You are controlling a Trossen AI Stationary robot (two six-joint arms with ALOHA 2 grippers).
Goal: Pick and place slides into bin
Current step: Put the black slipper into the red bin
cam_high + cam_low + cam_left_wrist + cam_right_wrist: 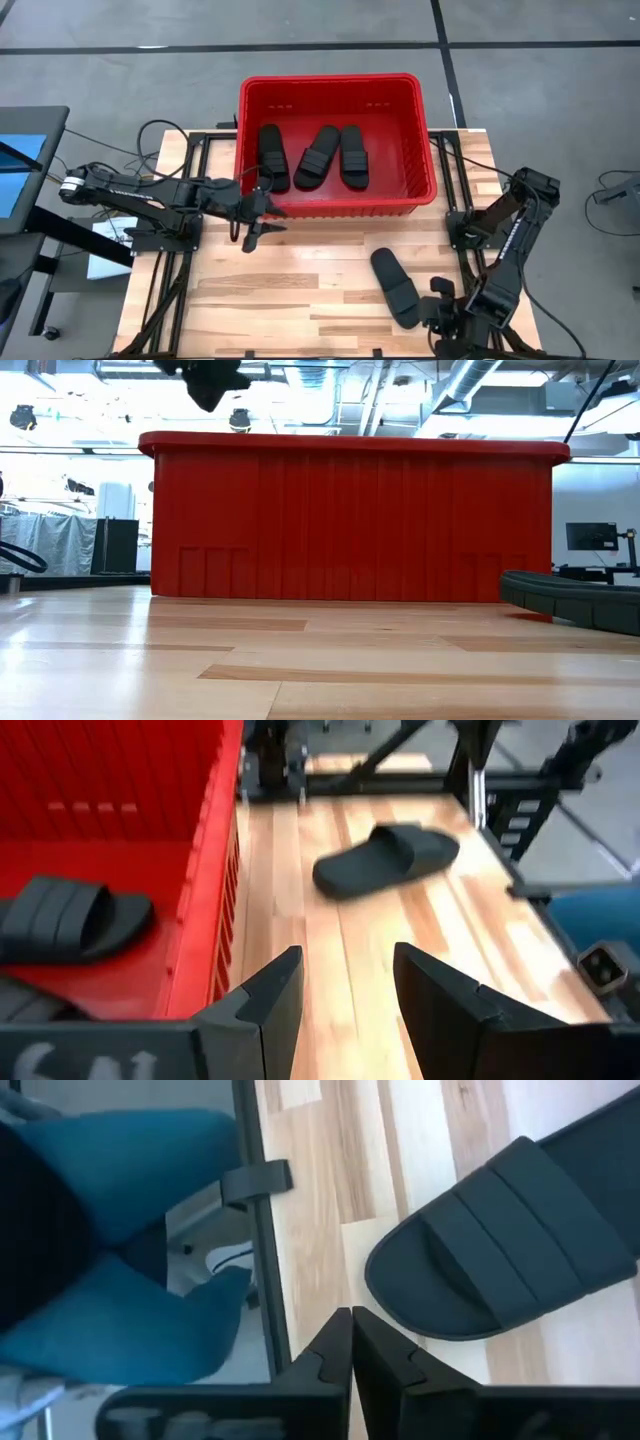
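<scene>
Three black slides (315, 155) lie on their soles inside the red bin (425, 130) at the table's far side. Two of them show in the left wrist view (70, 920). A fourth slide (395, 288) lies sole down on the table near the right front; it also shows in the left wrist view (385, 860), the right wrist view (510, 1245) and the low view (580, 600). My left gripper (265, 225) is open and empty, raised just outside the bin's near left corner (205, 870). My right gripper (350, 1330) is shut and empty, beside the fourth slide's open toe end.
Black metal frame rails (190, 200) run along the table's left and right sides. The table's edge and the floor below show in the right wrist view (255, 1230). Bare wood (300, 290) lies between the bin and the table's near edge.
</scene>
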